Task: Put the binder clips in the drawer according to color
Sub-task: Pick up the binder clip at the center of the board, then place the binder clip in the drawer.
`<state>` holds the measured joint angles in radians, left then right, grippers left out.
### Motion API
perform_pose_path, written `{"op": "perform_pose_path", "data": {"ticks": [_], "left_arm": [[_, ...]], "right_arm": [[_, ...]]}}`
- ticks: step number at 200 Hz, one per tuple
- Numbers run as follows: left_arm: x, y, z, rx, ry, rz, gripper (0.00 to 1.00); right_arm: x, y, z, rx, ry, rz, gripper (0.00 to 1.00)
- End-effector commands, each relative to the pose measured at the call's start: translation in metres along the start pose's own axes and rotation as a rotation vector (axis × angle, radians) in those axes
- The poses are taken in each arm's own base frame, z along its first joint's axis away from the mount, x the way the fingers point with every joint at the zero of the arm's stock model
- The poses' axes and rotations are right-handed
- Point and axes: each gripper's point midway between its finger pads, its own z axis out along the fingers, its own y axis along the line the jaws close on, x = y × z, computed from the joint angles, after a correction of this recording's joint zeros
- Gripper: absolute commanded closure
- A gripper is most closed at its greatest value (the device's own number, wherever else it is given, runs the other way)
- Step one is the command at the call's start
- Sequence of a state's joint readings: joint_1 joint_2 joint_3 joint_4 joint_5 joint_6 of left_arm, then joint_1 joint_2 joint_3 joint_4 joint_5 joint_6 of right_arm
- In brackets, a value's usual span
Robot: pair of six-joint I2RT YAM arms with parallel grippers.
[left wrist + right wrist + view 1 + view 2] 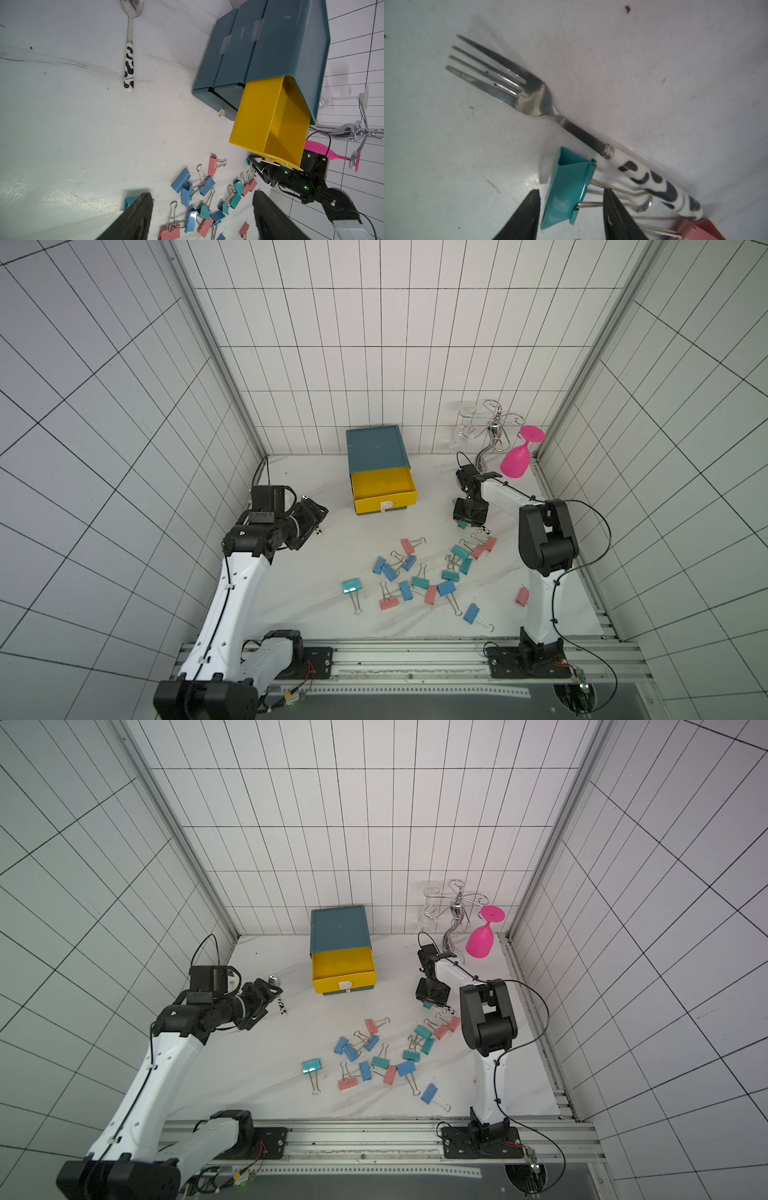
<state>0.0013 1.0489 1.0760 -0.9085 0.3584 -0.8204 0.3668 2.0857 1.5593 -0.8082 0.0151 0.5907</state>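
Teal clip [566, 191] sits between right end effector's [571, 190] spread fingers [527, 214], partly hidden from above; left end effector [202, 193] spread.

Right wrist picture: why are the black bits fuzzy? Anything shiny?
Right wrist view: the gripper fingers look soft, likely too near the lens; the fork gleams. In a top view, a teal clip glares white.

free: bare table [291, 593] left of the clip pile [419, 572] | tight: fork [529, 99] lies just beside the teal clip [566, 191] (pink clip [699, 230] near too) | yellow drawer [365, 502] open-topped
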Motion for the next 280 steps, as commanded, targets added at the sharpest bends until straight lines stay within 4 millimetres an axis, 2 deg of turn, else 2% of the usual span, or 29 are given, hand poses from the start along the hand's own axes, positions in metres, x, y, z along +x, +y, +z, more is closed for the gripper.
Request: {"op": "perform_pose_path", "data": {"ticks": [1,67,95,122,163,210,243,280], "left_arm": [[-0.002,-0.003,-0.005,0.023,-0.023,0.008,0.20],[-0.001,-0.005,-0.011,0.033,-0.034,0.000,0.20],[0.000,-0.006,-0.014,0.043,-0.037,-0.004,0.21],[0.000,-0.007,-0.017,0.049,-0.053,-0.008,0.20],[-0.002,-0.007,-0.015,0.048,-0.055,-0.011,0.20],[-0.005,-0.011,-0.010,0.060,-0.049,-0.015,0.20],[-0.005,-0.012,-0.004,0.058,-0.020,-0.012,0.21],[-0.002,-0.014,-0.004,0.058,0.005,-0.004,0.21]], "right_arm": [[0.009,-0.003,0.012,0.021,0.023,-0.001,0.54],[0.029,-0.001,0.014,0.018,0.028,-0.031,0.69],[0.034,0.005,0.000,0.005,-0.003,-0.056,0.73],[0.040,0.017,-0.023,-0.040,-0.032,-0.088,0.79],[0.045,0.037,-0.073,-0.117,-0.105,-0.144,0.80],[0.030,0.062,-0.158,-0.236,-0.251,-0.204,0.81],[0.028,0.099,-0.212,-0.331,-0.327,-0.303,0.81],[0.035,0.153,-0.255,-0.439,-0.360,-0.419,0.81]]}}
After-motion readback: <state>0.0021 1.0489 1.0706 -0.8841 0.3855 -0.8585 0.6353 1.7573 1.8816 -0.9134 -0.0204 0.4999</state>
